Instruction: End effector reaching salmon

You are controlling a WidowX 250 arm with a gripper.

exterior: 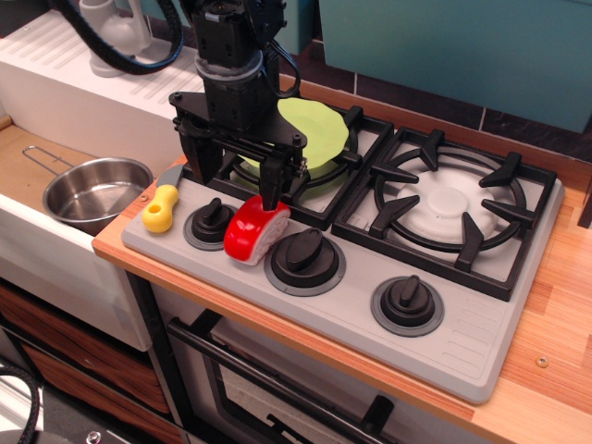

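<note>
Salmon (256, 231) sits left of frame centre, on grey stove panel (462, 342), wedged between two black knobs (208, 222), cream cut face toward lower right. My tool (239, 185) hangs just above it, prongs spread, holding nothing; right prong tip looks at or touching red top, left prong over left knob. Wrist vertical, cables trailing to upper left. Lime plate (314, 129) behind, on burner. Judgement: reach nearly done, straddle not centred.
</note>
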